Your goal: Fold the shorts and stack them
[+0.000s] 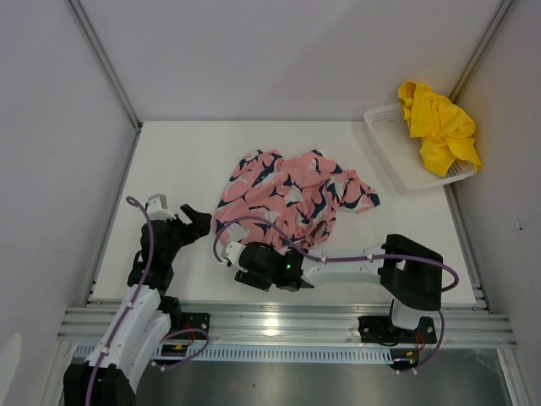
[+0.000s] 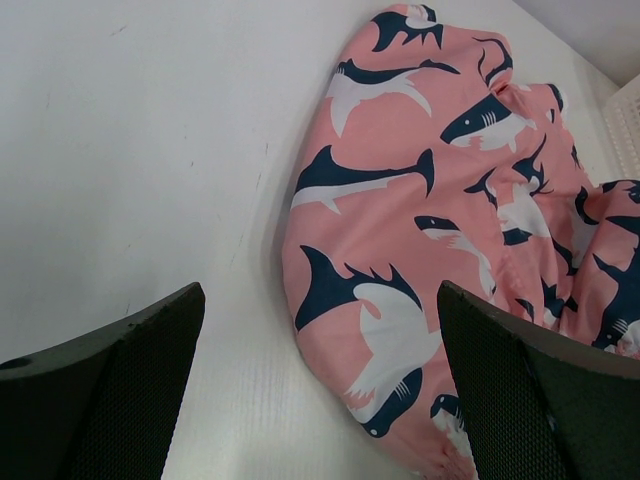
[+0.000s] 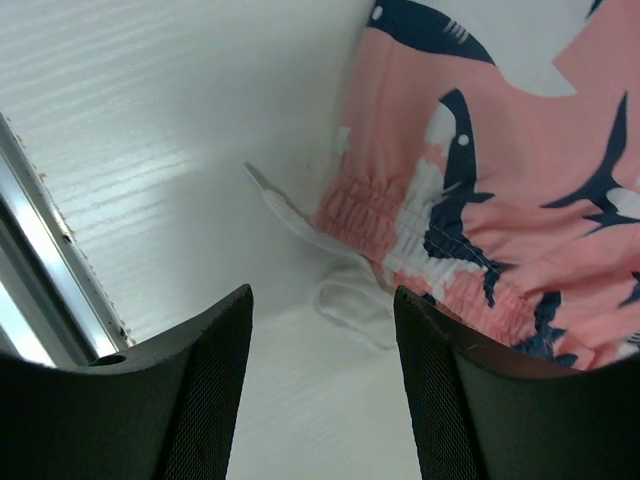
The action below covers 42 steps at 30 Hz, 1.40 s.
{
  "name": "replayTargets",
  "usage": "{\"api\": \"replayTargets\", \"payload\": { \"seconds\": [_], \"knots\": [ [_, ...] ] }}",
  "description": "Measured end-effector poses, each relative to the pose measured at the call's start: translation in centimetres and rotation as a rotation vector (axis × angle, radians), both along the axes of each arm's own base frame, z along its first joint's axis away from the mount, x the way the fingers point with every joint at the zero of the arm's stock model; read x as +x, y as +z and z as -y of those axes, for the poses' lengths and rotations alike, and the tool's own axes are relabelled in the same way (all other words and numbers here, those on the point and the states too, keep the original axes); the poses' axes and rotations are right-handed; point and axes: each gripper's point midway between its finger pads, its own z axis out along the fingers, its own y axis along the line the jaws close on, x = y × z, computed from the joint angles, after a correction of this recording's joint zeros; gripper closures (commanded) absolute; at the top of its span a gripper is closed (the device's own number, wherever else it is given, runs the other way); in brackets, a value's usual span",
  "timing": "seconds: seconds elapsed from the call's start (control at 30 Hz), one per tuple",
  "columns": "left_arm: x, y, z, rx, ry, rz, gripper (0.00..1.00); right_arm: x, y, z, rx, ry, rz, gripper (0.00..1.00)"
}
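The pink shorts (image 1: 292,190) with a navy-and-white print lie crumpled in the middle of the white table. My left gripper (image 1: 196,222) is open just left of their near-left edge. In the left wrist view the pink shorts (image 2: 440,180) reach in between its wide-spread fingers (image 2: 110,390), untouched. My right gripper (image 1: 230,254) hovers open at the near edge of the shorts. In the right wrist view the elastic waistband (image 3: 400,225) and a white drawstring loop (image 3: 350,300) lie just ahead of its fingertips (image 3: 225,330). The yellow shorts (image 1: 438,127) are heaped in the basket.
A white mesh basket (image 1: 397,156) sits tilted at the far right corner of the table. A metal rail (image 1: 279,321) runs along the near edge, and the metal rail (image 3: 40,290) also shows close to the right gripper. Grey walls enclose the table.
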Motion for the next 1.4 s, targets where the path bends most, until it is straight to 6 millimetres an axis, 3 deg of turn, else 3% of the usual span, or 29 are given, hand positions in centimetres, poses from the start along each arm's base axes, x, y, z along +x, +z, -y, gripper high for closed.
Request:
{"api": "replayTargets", "payload": {
  "seconds": [0.33, 0.47, 0.6, 0.63, 0.67, 0.73, 0.97, 1.1, 1.2, 1.27, 1.4],
  "knots": [
    [0.2, -1.2, -2.4, -0.051, 0.125, -0.069, 0.01, 0.4, -2.1, -2.7, 0.035, 0.002, -0.008, 0.39],
    [0.3, -1.2, -4.0, -0.078, 0.187, -0.073, 0.01, 1.1, -2.6, -3.0, 0.047, -0.039, 0.011, 0.53],
    [0.3, -1.1, -4.0, -0.088, 0.181, -0.073, 0.01, 1.9, -2.8, -3.0, 0.053, -0.084, 0.038, 0.67],
    [0.3, -1.1, -3.9, -0.089, 0.177, -0.072, 0.01, 2.1, -2.8, -2.9, 0.051, -0.096, 0.045, 0.73],
    [0.3, -1.0, -3.9, -0.090, 0.176, -0.071, 0.01, 2.3, -2.8, -2.8, 0.050, -0.106, 0.052, 0.86],
    [0.2, -0.9, -3.9, -0.090, 0.174, -0.064, 0.01, 2.7, -2.8, -2.6, 0.049, -0.128, 0.064, 0.99],
    [0.2, -0.5, -3.4, -0.094, 0.143, -0.050, 0.01, 3.3, -1.5, -1.9, 0.061, -0.176, 0.067, 1.00],
    [0.5, 0.2, -2.2, -0.110, 0.069, -0.018, 0.01, 3.6, 4.0, -1.2, 0.131, -0.202, 0.020, 1.00],
    [0.6, 0.6, -0.9, -0.123, -0.002, 0.012, 0.01, 5.3, 10.9, -0.9, 0.247, -0.246, -0.018, 1.00],
    [0.5, 1.1, 0.3, -0.127, -0.058, 0.039, 0.01, 6.4, 15.6, 0.1, 0.326, -0.274, -0.044, 1.00],
    [-0.1, 2.9, 3.6, -0.116, -0.207, 0.123, 0.01, 7.3, 21.0, 3.4, 0.416, -0.329, -0.085, 1.00]
  ]
}}
